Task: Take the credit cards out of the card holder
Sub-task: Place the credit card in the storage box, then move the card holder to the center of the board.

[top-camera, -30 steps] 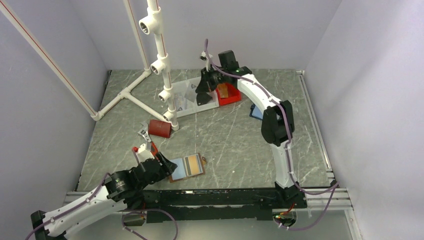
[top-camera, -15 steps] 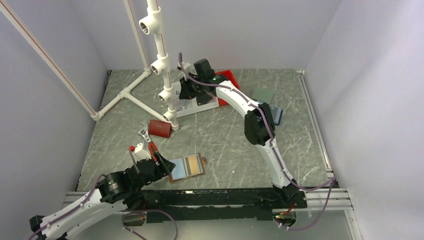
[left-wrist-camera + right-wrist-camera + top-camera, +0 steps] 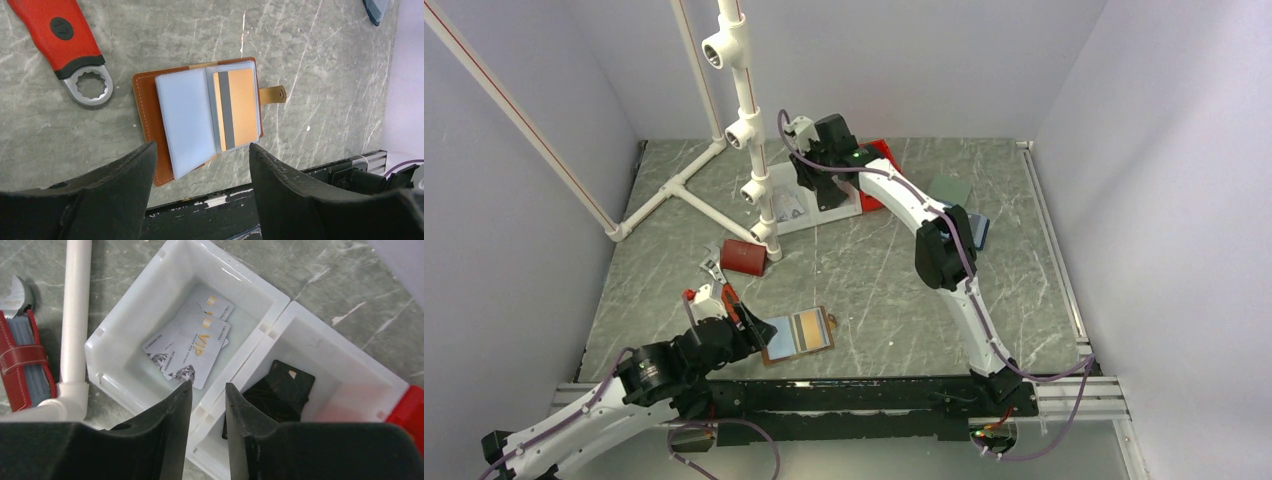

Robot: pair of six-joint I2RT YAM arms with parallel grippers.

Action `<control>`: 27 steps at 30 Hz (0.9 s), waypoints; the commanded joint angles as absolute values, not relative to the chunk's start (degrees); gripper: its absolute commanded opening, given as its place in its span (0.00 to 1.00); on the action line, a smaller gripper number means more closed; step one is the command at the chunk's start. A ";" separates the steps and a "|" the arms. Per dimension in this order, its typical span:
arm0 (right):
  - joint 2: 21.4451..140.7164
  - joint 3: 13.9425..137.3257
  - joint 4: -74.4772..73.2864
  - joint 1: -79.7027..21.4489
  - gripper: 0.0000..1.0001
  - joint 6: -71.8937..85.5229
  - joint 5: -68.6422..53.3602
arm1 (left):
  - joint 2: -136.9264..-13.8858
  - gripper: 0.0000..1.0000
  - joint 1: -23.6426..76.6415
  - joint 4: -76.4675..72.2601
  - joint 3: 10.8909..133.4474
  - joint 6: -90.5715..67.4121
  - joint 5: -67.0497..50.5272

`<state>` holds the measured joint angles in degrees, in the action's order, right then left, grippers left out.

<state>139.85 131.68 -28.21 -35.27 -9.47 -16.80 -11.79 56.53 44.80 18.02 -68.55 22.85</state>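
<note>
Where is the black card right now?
In the right wrist view, the black card lies in the right-hand white compartment, next to the compartment holding the pale cards.

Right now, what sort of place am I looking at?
Probably a robot test cell: plain walls box in a table, left arm and right arm sit at its near edge, with props like a pipe frame.

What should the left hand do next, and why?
Probably lower the left gripper onto the card holder and pinch what looks like an orange striped card in the sleeve beside its strap. The jaws hang open above it, empty, while the pale cards and the black card already lie in the white bins.
</note>
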 commanded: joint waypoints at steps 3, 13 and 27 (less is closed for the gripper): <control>126.61 126.57 -28.92 -34.94 0.39 -11.52 -21.63 | -13.09 0.76 56.43 41.73 20.58 -66.51 21.74; 107.44 101.20 -24.79 -33.63 0.41 -9.98 -32.07 | -12.64 0.76 56.43 38.02 20.00 -65.30 18.31; 85.20 76.62 -25.34 -30.43 0.46 -20.12 -41.91 | -21.37 0.76 56.43 30.53 21.85 -60.81 14.52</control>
<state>92.12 80.38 -24.82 -31.53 -13.96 -36.47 -19.18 56.53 35.11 19.16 -63.57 16.14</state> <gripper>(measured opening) 0.456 0.757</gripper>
